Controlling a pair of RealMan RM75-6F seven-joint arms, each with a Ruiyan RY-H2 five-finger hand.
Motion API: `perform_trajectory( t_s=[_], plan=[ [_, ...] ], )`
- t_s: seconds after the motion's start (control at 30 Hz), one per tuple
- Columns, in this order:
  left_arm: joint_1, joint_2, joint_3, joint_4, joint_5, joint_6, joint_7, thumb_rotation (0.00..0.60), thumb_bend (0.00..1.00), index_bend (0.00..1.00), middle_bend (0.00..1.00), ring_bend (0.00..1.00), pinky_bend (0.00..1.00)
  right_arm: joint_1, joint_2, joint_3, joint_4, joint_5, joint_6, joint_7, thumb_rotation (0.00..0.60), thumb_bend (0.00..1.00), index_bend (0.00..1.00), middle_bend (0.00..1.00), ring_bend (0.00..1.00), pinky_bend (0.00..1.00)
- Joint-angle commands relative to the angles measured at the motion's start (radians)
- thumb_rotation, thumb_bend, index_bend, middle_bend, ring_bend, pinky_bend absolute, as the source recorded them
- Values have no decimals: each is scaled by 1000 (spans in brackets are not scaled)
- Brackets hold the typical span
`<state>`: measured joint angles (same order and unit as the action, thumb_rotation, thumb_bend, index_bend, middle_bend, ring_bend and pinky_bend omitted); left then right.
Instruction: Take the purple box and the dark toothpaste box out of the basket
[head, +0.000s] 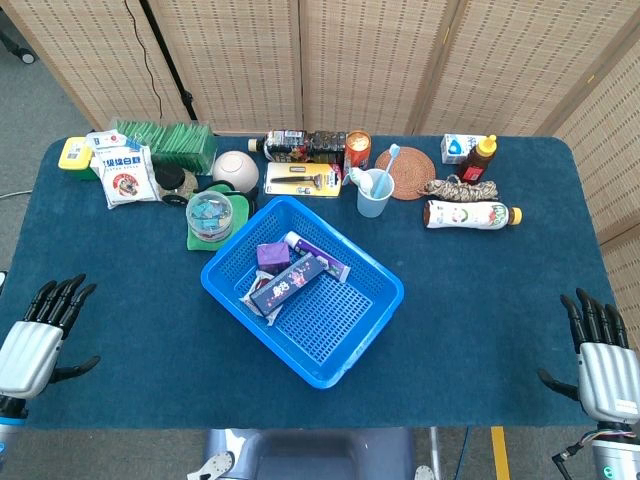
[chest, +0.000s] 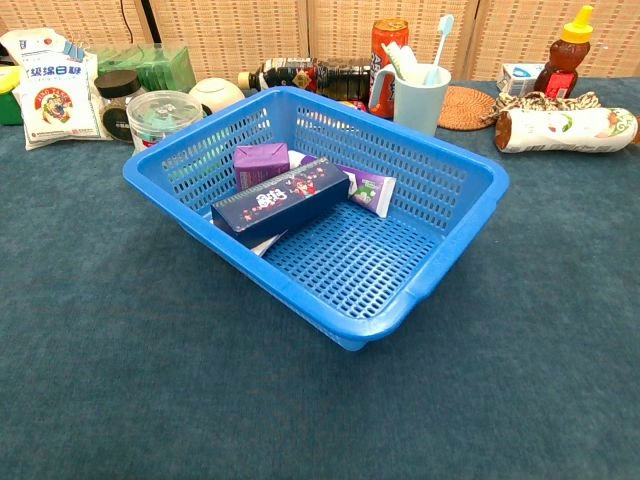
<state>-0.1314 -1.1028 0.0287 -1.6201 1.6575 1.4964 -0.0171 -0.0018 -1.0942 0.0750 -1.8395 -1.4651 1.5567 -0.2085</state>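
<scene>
A blue plastic basket (head: 345, 340) (chest: 450, 240) sits mid-table. Inside it lies the small purple box (head: 272, 255) (chest: 260, 163) near the far left corner. The dark toothpaste box (head: 290, 282) (chest: 282, 200) lies slantwise in front of it, resting partly on a white wrapped packet (head: 322, 256) (chest: 368, 189). My left hand (head: 40, 335) is held up at the table's near left edge, fingers spread, holding nothing. My right hand (head: 603, 360) is at the near right edge, also spread and empty. Both hands are far from the basket and outside the chest view.
Behind the basket stand a light blue cup with toothbrushes (head: 375, 192) (chest: 419, 95), a clear round container (head: 210, 216) (chest: 160, 118), a white bowl (head: 235, 170), a red can (head: 357, 150), a sauce bottle (head: 477, 157), a lying white bottle (head: 468, 214) and snack packets (head: 125, 175).
</scene>
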Motion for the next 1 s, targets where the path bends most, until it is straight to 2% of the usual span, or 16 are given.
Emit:
perform_trajectory(
  t_s=[0.03,0.37,0.67,1.0],
  plan=[
    [0,1,0,-1,-1,0,0,600,0,0,0,0,0,0,0,0,0,0,-1,-1,600,0,0,0,0,0],
    [-6,3,0,-8,-5,-15,-9,600,0,0,0,0,0,1,-1,1,0,6,-4,-2,600,0,0,0,0,0],
    [-43,38,-20,-111,-17,-61,31,600,0,0,0,0,0,1,7,9,-7,12,0,16,600,0,0,0,0,0],
    [-8,75,-5,-152,-27,-27,38,600,0,0,0,0,0,-2,8,20,-3,4,22,36,600,0,0,0,0,0]
  ],
)
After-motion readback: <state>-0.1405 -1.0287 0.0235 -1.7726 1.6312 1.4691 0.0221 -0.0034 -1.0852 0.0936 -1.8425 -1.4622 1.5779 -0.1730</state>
